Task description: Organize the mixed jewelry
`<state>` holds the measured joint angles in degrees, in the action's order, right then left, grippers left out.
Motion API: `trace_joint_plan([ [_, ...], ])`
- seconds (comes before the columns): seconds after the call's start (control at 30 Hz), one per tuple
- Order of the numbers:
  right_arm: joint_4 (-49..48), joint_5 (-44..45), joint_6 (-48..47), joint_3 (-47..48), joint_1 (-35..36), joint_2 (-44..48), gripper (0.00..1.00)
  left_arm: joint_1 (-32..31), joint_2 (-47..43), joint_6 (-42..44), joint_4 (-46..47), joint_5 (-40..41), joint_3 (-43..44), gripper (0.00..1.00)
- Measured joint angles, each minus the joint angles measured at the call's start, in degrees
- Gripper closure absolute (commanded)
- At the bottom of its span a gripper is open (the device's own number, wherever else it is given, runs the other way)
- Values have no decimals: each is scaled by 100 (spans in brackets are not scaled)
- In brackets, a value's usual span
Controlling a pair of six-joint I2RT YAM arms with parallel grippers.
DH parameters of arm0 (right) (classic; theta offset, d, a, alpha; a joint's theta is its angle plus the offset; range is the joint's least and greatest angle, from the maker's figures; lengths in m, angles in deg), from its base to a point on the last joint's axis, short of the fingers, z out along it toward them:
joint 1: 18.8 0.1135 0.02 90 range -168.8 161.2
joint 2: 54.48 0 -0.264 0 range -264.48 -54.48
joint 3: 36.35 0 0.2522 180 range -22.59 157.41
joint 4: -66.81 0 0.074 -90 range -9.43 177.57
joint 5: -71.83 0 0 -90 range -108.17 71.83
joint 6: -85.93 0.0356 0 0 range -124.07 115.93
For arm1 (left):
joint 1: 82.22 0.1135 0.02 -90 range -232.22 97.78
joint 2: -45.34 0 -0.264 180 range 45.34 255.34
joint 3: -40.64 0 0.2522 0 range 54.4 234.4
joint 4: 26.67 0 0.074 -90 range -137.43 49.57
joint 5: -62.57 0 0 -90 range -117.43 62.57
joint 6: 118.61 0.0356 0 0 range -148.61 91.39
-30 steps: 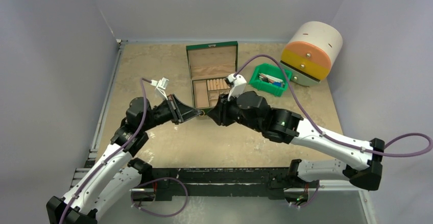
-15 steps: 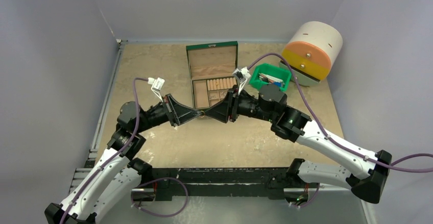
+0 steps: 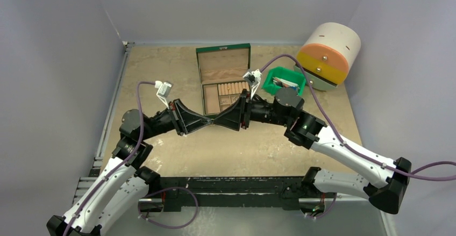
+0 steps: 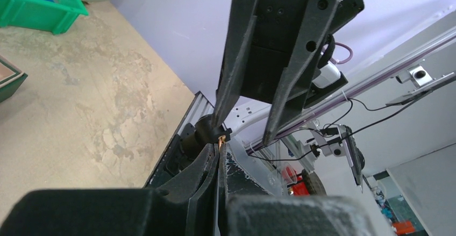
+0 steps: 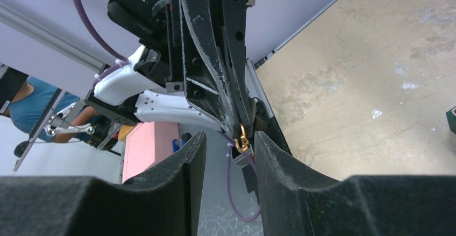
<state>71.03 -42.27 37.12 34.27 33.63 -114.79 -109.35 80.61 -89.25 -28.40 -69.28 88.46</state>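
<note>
My left gripper and right gripper meet tip to tip in the middle of the top view. They are up in the air over the table, just below the box.

The left fingers are pressed together, and they pinch a tiny gold piece right at their tips. In the right wrist view it sits in the lower middle of the frame. The right fingers are partly open, one on each side of it. I cannot tell if either one touches it.

I think the gold piece is very light and hard, and smooth and slippery too. It is so small that a little bump could make it pop out and fall. The best place to hold it looks like the bare part that sticks out past the left tips, pinched across its thin sides.

In the right wrist view its long side runs mostly up and down and leans a little. The top is tucked in the left tips and the bottom points down toward the lower edge of the frame. I cannot see it in the top view.
</note>
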Motion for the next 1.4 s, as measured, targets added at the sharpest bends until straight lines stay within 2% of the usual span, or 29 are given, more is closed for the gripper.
trace_joint_plan([
  [0.2, 24, -149, -2, 0, 0, -125, 61, 0, -4, -155, 282, -92, 0, 100],
  [0.47, 13, -286, 17, 2, -11, -162, 72, 0, -2, -197, 461, -155, 0, 100],
  [0.77, -81, -402, 120, 0, -37, -162, 78, 0, -2, -197, 507, -197, 0, 100],
  [1.0, -275, -468, 227, 0, -37, -166, 90, 0, -2, -199, 509, -254, 0, 100],
  [1.1, -361, -551, 269, 0, -42, -208, 100, 0, -4, -210, 527, -273, 0, 100],
  [1.3, -417, -603, 323, 0, -50, -232, 100, 0, -4, -238, 529, -269, 0, 100],
  [1.33, -417, -608, 323, 0, -55, -232, 100, 0, -4, -238, 529, -269, 0, 98],
  [1.4, -415, -608, 323, 0, -63, -232, 100, 0, -4, -238, 527, -267, 0, 83],
])
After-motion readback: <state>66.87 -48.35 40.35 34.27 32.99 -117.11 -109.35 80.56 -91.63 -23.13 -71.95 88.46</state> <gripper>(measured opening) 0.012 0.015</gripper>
